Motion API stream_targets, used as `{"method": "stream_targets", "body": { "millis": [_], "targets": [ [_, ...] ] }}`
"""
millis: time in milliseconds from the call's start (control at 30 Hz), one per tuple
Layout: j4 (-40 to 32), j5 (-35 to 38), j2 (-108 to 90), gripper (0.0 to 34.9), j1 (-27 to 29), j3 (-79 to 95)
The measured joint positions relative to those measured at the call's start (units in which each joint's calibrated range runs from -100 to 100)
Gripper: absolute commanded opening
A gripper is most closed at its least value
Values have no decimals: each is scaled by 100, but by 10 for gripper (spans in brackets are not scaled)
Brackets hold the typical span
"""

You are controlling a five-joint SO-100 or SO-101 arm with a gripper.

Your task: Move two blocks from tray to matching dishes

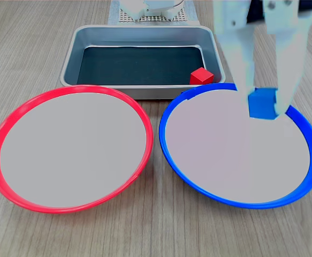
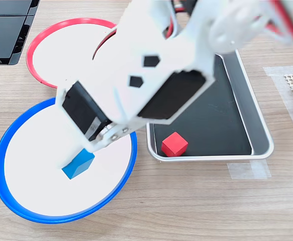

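Note:
A bright blue block [image 1: 263,103] sits between the two white fingers of my gripper [image 1: 264,101], which is shut on it. The block is well above the blue-rimmed dish [image 1: 225,160], near its back right part in the first exterior view. In the second exterior view the blue block [image 2: 78,164] is just under the gripper [image 2: 90,150], over the middle of the blue dish [image 2: 30,165]. The red block [image 1: 201,76] [image 2: 174,144] lies on the dark floor of the metal tray [image 1: 73,53] [image 2: 259,115], in the corner nearest the blue dish. The red-rimmed dish [image 1: 70,144] [image 2: 61,50] holds nothing.
The arm's white base [image 1: 150,8] stands behind the tray on a perforated mat [image 1: 118,19]. In the second exterior view a black flat object [image 2: 5,30] lies at the top left and clear tape [image 2: 247,170] sits by the tray's corner. The arm's body hides part of the tray.

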Motion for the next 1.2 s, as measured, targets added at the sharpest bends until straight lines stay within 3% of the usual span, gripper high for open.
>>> {"method": "stream_targets", "body": {
  "millis": [67, 100, 267, 333, 400, 433, 500, 600, 633, 733, 800, 933, 1200],
  "targets": [
    [-318, 0, 213, 108, 35, 0],
    [-400, 24, 247, 145, 35, 9],
    [-579, 122, 222, 208, 195, 272],
    [-538, 117, 128, 181, 257, 381],
    [-481, 132, -145, 91, 265, 572],
    [-424, 151, -375, 23, 292, 708],
    [-106, 181, -691, 15, 434, 826],
    [1240, 361, -1594, 10, 752, 1089],
    [1884, 523, -1969, 17, 832, 1407],
    [2610, 703, -2498, 58, 1159, 1869],
    [2765, 747, -2720, 82, 1257, 2223],
    [2863, 708, -2830, 181, 1274, 2868],
    [2471, 317, -2370, 180, 735, 2840]
  ]
}}
